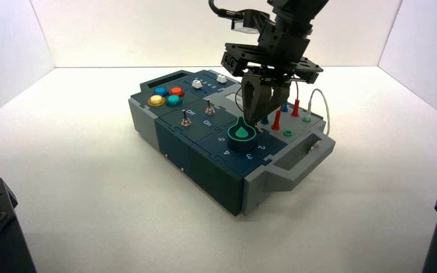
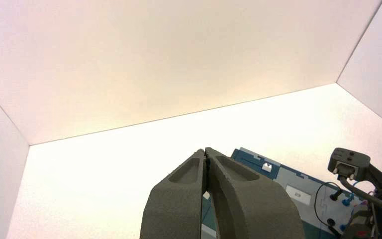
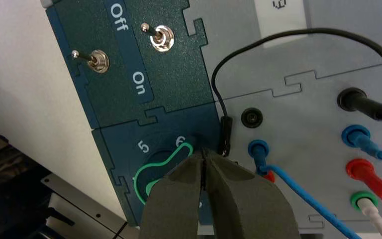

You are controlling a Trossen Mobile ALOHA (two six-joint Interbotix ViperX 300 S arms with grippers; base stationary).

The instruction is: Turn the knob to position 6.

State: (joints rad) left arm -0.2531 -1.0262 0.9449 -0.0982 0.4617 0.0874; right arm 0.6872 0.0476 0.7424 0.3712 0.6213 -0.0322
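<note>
The knob [image 1: 242, 135] is a dark-green dial with a bright green teardrop top, on the box's near right part. In the right wrist view its green outline [image 3: 146, 172] shows, and its pointer tip lies by the white digit 6. My right gripper [image 1: 255, 121] hangs straight down over the knob's far edge. Its fingers are shut with nothing between them [image 3: 204, 153], right at the pointer tip and covering much of the dial. I cannot tell whether they touch it. My left gripper [image 2: 206, 150] is shut, empty, and held away from the box.
The box [image 1: 205, 170] stands turned on the white table. Two metal toggle switches [image 3: 99, 60] sit beside Off/On lettering. Coloured push buttons [image 1: 165, 95] and white sliders [image 1: 197, 83] lie at the far left. A black wire [image 3: 298, 34] and blue [image 3: 257, 148], red [image 3: 360, 171] and green [image 3: 363, 200] plugs crowd the knob's right.
</note>
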